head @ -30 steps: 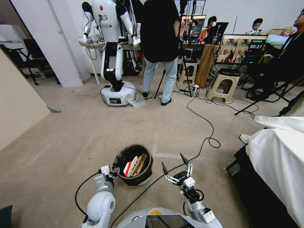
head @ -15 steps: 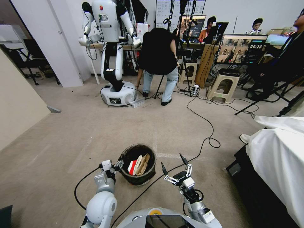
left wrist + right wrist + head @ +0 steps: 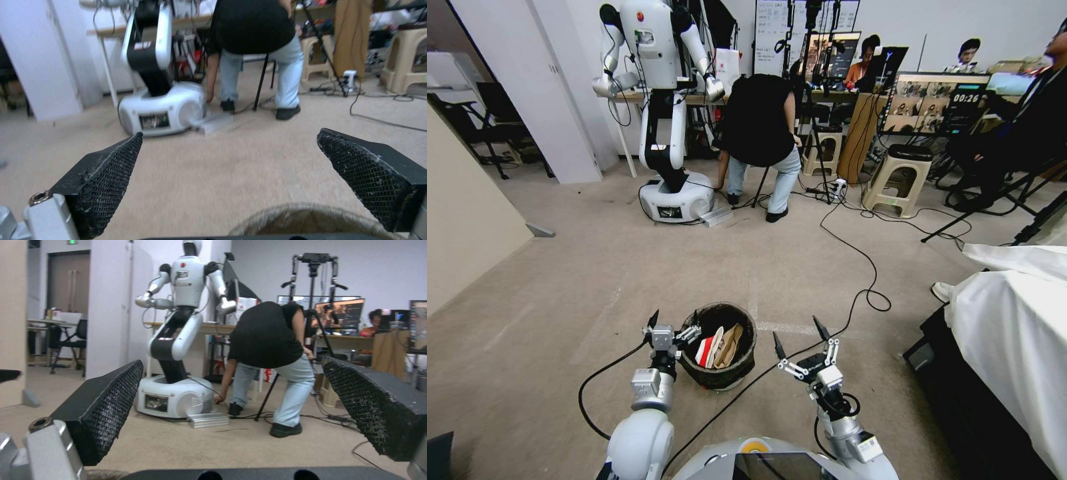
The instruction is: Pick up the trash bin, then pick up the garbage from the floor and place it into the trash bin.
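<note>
The trash bin (image 3: 720,377), a small round bucket lined with a dark bag, stands upright on the carpet just ahead of me. Garbage lies inside it: a red-and-white packet (image 3: 702,352) and a tan paper bag (image 3: 729,345). My left gripper (image 3: 672,325) is open at the bin's left rim, with nothing between its fingers. The left wrist view shows that gripper (image 3: 230,133) spread wide above the bin's rim (image 3: 302,216). My right gripper (image 3: 797,333) hangs open to the right of the bin, apart from it, and the right wrist view shows this gripper (image 3: 232,361) holding nothing.
A black cable (image 3: 854,293) snakes over the carpet past the bin's right side. Another white robot (image 3: 660,133) and a bending person (image 3: 760,133) stand farther ahead. A white-draped piece of furniture (image 3: 1014,333) blocks the right; a beige panel (image 3: 460,220) lines the left.
The bin went from tilted to upright on the floor. My left gripper, which held its rim, opened and let go. My right gripper edged slightly right.
</note>
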Motion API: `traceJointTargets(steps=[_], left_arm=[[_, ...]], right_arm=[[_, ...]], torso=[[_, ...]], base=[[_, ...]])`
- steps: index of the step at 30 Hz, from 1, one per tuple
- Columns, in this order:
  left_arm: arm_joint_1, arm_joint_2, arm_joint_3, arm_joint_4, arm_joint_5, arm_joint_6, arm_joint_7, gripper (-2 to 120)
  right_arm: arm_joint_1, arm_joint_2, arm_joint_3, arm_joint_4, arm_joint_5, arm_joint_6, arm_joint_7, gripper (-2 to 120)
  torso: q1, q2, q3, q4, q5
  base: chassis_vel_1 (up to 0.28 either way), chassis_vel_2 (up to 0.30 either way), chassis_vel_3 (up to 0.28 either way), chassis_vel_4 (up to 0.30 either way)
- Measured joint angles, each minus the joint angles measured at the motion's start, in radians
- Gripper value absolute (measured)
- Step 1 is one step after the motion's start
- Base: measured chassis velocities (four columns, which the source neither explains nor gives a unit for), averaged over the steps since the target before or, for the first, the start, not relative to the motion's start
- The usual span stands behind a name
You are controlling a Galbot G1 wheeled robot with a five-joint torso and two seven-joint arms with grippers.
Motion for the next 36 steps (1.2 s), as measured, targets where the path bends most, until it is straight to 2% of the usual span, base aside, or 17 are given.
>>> traceJointTargets(steps=[2,3,6,11,14,22,36], left_arm=[[0.017,-0.006,0.002,0.010,0.034,-0.059,0.007,100],[0.017,-0.006,0.002,0.010,0.034,-0.059,0.007,100],[0.032,-0.019,0.006,0.029,0.064,-0.120,0.014,100],[0.053,-0.030,0.006,0.051,0.099,-0.177,0.014,100],[0.074,-0.036,0.005,0.077,0.113,-0.213,-0.009,100],[0.110,-0.040,0.003,0.098,0.128,-0.247,-0.017,100],[0.110,-0.041,0.001,0.098,0.136,-0.247,-0.015,100]], right_arm=[[0.003,0.011,0.000,0.005,0.000,-0.010,0.016,100],[0.003,0.011,0.000,0.005,0.000,-0.010,0.016,100],[0.003,0.021,-0.002,0.006,-0.004,-0.017,0.034,100],[0.001,0.034,-0.003,0.006,-0.013,-0.027,0.056,100],[-0.003,0.050,-0.002,0.005,-0.026,-0.035,0.079,100],[-0.006,0.061,0.002,0.002,-0.062,-0.042,0.101,100],[-0.006,0.061,0.003,0.001,-0.062,-0.043,0.101,100]], torso=[[0.000,0.000,0.000,0.0000,0.0000],[0.000,0.000,0.000,0.0000,0.0000],[0.000,0.000,0.000,0.0000,0.0000],[0.000,0.000,0.000,0.0000,-0.0001],[0.000,0.000,0.000,0.0000,0.0000],[0.000,0.000,0.000,0.0000,0.0000],[0.000,0.000,0.000,0.0000,0.0000]], base=[[0.000,0.000,0.000,0.000],[0.000,0.000,0.000,0.000],[0.000,0.000,0.000,0.000],[0.000,0.000,0.000,0.000],[0.000,0.000,0.000,0.000],[0.000,0.000,0.000,0.000],[0.000,0.000,0.000,0.000]])
